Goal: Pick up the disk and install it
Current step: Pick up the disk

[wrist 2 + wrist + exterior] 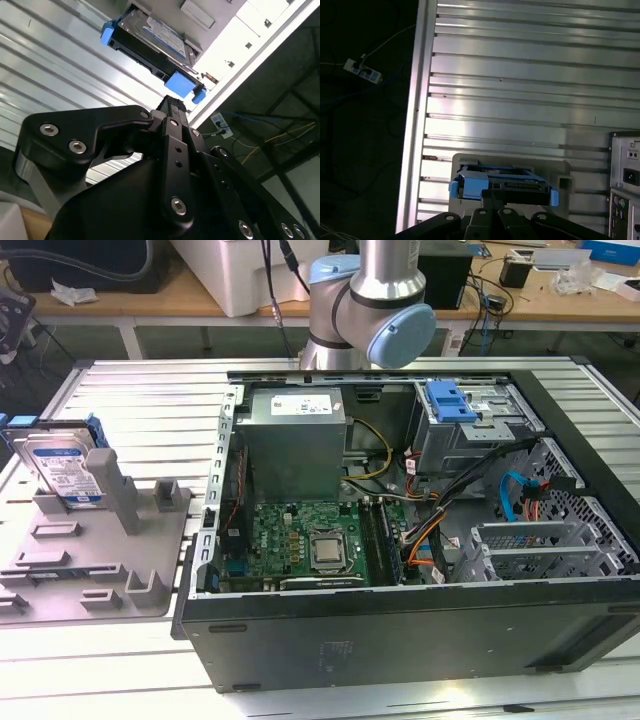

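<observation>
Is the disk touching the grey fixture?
Touching. The exterior view shows the disk standing upright on the fixture, beside its post.

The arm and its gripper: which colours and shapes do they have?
In the exterior view the arm is a silver metal tube with rounded grey joint housings and a round light-blue cap on the joint. In the second wrist view the gripper is matte black, built of flat angular links that are joined with silver screws.
</observation>
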You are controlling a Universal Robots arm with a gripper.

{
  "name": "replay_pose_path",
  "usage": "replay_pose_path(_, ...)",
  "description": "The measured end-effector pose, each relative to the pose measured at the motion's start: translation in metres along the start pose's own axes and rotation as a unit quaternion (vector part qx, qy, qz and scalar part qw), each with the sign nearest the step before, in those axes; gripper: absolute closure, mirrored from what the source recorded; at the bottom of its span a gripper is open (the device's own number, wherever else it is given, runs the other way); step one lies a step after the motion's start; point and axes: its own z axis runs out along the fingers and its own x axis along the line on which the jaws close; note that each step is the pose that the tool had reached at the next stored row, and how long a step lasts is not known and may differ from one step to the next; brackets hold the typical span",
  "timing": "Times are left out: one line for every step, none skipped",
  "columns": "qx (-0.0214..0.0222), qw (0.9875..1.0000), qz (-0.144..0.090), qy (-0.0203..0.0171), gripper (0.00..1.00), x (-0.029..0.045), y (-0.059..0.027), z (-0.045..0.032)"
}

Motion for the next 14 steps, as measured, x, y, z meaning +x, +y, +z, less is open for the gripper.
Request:
replay_pose_path(0.0001,1.0,-0.009,0.0007,0.89,0.0,0.0,0.0001)
replay_pose_path(0.0002,0.9997,-0.025,0.0019,0.89,0.0,0.0,0.0003)
replay_pose_path(0.0004,0.9992,-0.041,0.0031,0.89,0.0,-0.0001,0.0006)
replay_pose_path(0.0005,0.9986,-0.054,0.0041,0.89,0.0,-0.0001,0.0009)
replay_pose_path(0.0006,0.9981,-0.062,0.0047,0.89,0.0,-0.0001,0.001)
replay_pose_path(0.0007,0.9973,-0.073,0.0055,0.89,0.0,-0.0001,0.0013)
replay_pose_path(0.0008,0.9966,-0.082,0.0062,0.83,0.0,-0.0001,0.0015)
replay_pose_path(0.0009,0.9957,-0.093,0.0071,0.76,0.0,-0.0001,0.0017)
replay_pose_path(0.001,0.9947,-0.102,0.0078,0.76,0.0,-0.0002,0.002)
replay_pose_path(0.0011,0.9935,-0.114,0.0087,0.71,0.0,-0.0002,0.0022)
replay_pose_path(0.0012,0.9926,-0.121,0.0093,0.64,0.0,-0.0002,0.0024)
replay_pose_path(0.0013,0.9907,-0.136,0.0105,0.52,0.0,-0.0002,0.0027)
replay_pose_path(0.0013,0.9896,-0.143,0.011,0.52,0.0,-0.0002,0.0029)
replay_pose_path(0.0014,0.9885,-0.151,0.0116,0.52,0.0,-0.0002,0.0031)
